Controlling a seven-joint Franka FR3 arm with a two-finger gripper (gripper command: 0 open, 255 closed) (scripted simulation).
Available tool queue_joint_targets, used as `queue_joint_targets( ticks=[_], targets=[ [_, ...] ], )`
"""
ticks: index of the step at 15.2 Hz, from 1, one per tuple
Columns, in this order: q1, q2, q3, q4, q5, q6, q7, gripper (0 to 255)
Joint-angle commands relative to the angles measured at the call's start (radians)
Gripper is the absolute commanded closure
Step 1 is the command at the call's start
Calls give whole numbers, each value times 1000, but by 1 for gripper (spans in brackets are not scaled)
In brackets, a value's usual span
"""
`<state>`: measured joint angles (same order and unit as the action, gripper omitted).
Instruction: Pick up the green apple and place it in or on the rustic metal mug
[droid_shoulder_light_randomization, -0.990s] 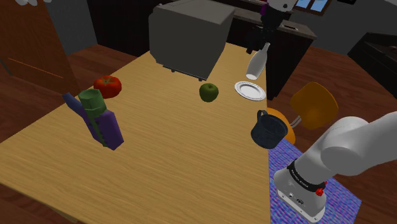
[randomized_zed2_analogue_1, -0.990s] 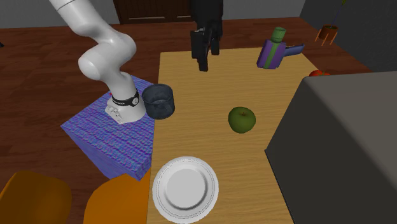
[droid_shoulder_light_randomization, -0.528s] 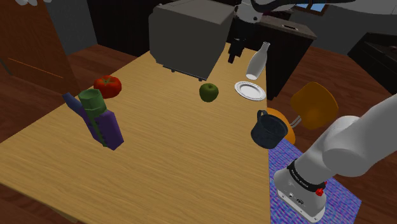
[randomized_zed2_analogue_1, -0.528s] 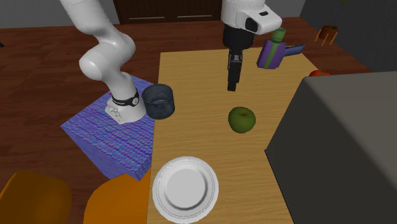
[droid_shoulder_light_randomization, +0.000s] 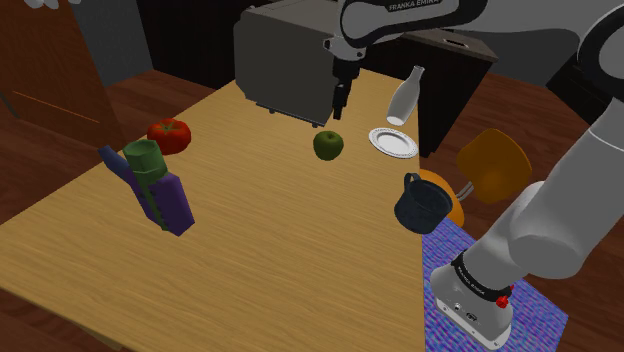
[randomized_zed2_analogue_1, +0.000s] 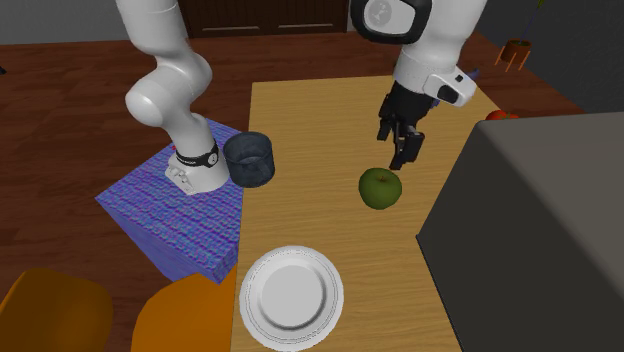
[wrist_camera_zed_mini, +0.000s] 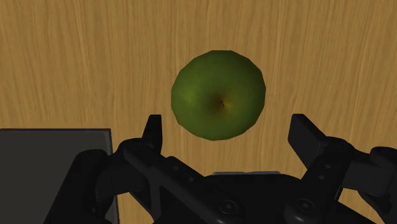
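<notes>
The wooden worktop (droid_shoulder_light_randomization: 270, 235) is the biggest thing here, a long slab of pale straight grain with a wide bare stretch down its middle and toward its near end in the shoulder view. A large plain grey box (droid_shoulder_light_randomization: 295, 55) with square corners stands at the far end and takes up that corner; in the second exterior view it crowds the picture's right side (randomized_zed2_analogue_1: 540, 200), leaving the apple only a narrow strip of wood beside it.

The white arm (droid_shoulder_light_randomization: 560, 200) rises from its stand (droid_shoulder_light_randomization: 545, 300), which carries a blue-purple speckled pattern and butts against the worktop's long edge. Rounded orange chairs (droid_shoulder_light_randomization: 493, 165) sit just beyond that edge.

A purple ribbed container (droid_shoulder_light_randomization: 165, 195) with a green cup-shaped top stands upright near the opposite edge, a glossy red tomato (droid_shoulder_light_randomization: 169, 134) close behind it. The dark blue mug (droid_shoulder_light_randomization: 422, 203), cylindrical with a loop handle, stands right at the worktop's edge next to the stand. A white bottle (droid_shoulder_light_randomization: 404, 97) leans above a round ridged white plate (droid_shoulder_light_randomization: 392, 142).

The green apple (wrist_camera_zed_mini: 218, 95), smooth and faceted, rests on bare wood between the plate and the grey box. The black gripper (droid_shoulder_light_randomization: 338, 115) hangs just above it, fingers spread wide and not touching it.
</notes>
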<state>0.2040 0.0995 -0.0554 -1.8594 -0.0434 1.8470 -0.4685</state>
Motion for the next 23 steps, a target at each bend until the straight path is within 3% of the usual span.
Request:
queue_joint_targets(
  ticks=[1,3,10,18,19,23],
  targets=[
    [12,78,14,56,-4,-10,-43,0],
    [17,112,21,77,-8,-12,-63,0],
    [14,125,20,-9,-10,87,-62,0],
    [14,125,20,-9,-10,87,-62,0],
    [14,125,20,-9,-10,87,-62,255],
    [14,125,20,-9,-10,87,-62,255]
  ],
)
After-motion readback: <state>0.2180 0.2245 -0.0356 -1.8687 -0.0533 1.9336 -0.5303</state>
